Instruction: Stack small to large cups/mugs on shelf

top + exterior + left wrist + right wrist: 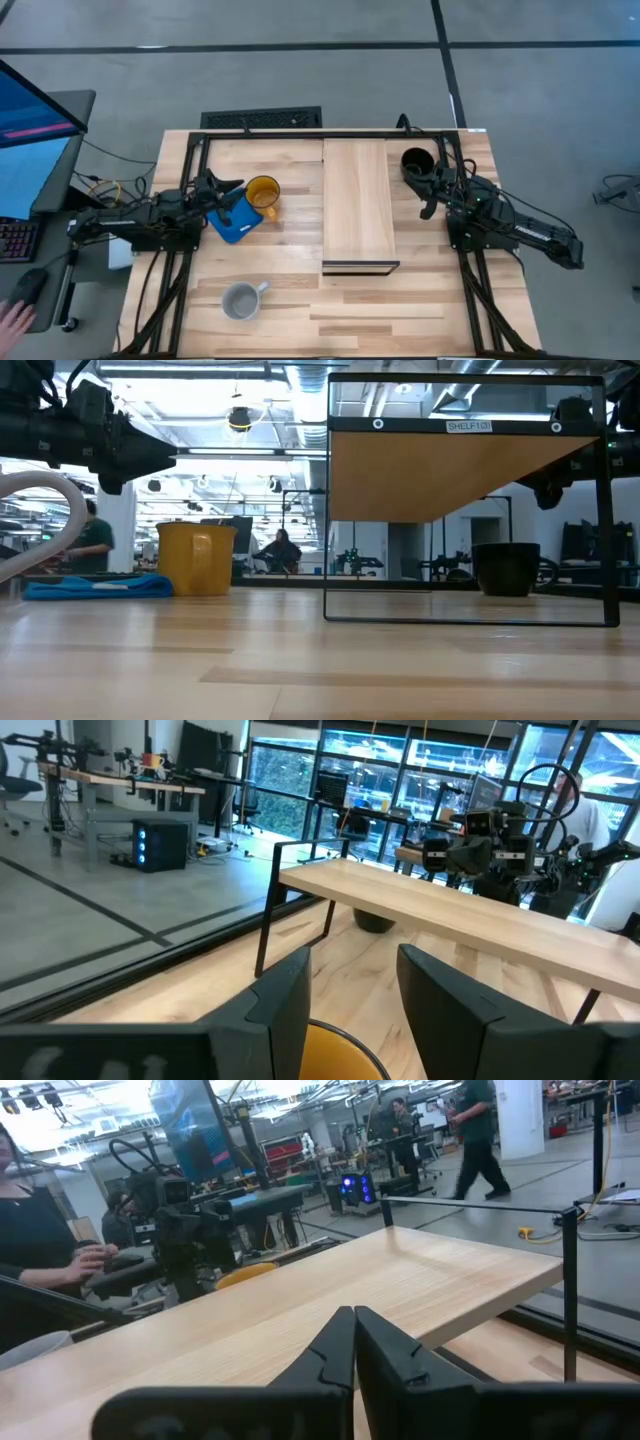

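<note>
1. The shelf (359, 200) stands mid-table with nothing on its top; no mug is stacked yet, so I judge the task to be at its first pick.
2. The left gripper (228, 194) hangs beside the yellow mug (263, 192), on that mug's left in the high view. Its jaws stand apart with nothing between them; in the left wrist view the mug's rim (335, 1050) shows just below the gap.
3. The yellow mug stands upright on the table, left of the shelf, touching or overlapping the edge of a blue pad (234, 220).
4. The grey mug (241, 299) stands near the front of the table, well apart from both arms.
5. The black mug (416, 162) stands on the table just right of the shelf, toward the back.
6. The right gripper (432, 196) waits close to the black mug, jaws together and holding nothing.
7. Step in hand, as I read it: the left arm is standing still, its reach for the yellow mug not yet begun.
8. The next move calls for lowering the open jaws over the mug's wall or handle, closing, and lifting clear of the pad before crossing to the shelf.
</note>
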